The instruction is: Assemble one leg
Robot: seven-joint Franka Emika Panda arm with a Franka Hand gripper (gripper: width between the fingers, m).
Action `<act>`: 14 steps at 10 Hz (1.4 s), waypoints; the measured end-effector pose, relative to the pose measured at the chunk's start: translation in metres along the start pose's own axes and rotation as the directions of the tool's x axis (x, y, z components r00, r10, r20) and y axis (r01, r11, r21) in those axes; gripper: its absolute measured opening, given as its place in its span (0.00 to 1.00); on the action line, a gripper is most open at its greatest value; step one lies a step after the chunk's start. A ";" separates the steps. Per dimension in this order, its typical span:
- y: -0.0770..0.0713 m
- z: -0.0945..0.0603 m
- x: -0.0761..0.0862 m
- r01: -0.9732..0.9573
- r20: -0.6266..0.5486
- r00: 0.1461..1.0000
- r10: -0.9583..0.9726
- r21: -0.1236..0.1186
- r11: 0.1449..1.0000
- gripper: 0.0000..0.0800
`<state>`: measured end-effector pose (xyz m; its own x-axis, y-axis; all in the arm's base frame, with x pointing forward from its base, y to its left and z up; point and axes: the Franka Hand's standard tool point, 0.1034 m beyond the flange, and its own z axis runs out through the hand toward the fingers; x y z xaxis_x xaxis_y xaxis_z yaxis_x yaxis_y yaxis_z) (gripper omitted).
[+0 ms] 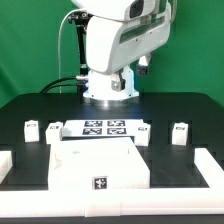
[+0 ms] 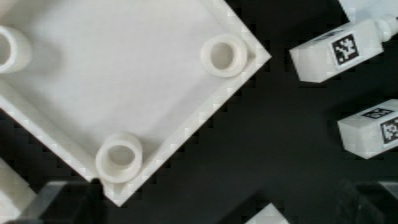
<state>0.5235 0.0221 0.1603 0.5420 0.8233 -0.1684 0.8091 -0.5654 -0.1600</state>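
Observation:
Several legs stand in a row on the black table in the exterior view: two at the left (image 1: pixel 31 128) (image 1: pixel 55 130) and two at the right (image 1: pixel 146 131) (image 1: pixel 180 131). Each is a small white block with a marker tag. The large white panel (image 1: pixel 100 165) lies in front of them. In the wrist view the panel (image 2: pixel 116 85) shows round corner sockets (image 2: pixel 226 54), and two legs (image 2: pixel 338 52) (image 2: pixel 377 125) lie beside it. My gripper (image 2: pixel 214 208) is open and empty, high above the panel's corner, its dark fingers (image 2: pixel 54 205) wide apart.
The marker board (image 1: pixel 104 127) lies between the two pairs of legs. White bracket pieces sit at the table's left (image 1: pixel 6 160) and right (image 1: pixel 210 165) edges. The arm's body (image 1: pixel 115 45) rises at the back. A small white corner (image 2: pixel 263 215) shows between the fingers.

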 end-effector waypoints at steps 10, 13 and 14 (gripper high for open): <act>0.000 0.000 0.000 0.000 0.001 1.000 0.000 0.001 1.000 0.81; 0.001 0.020 -0.020 0.111 -0.085 0.990 -0.113 -0.028 0.993 0.81; 0.000 0.042 -0.036 0.157 -0.139 0.977 -0.162 -0.042 0.987 0.81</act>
<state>0.4948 -0.0095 0.1254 0.4303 0.9027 -0.0037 0.8931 -0.4263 -0.1438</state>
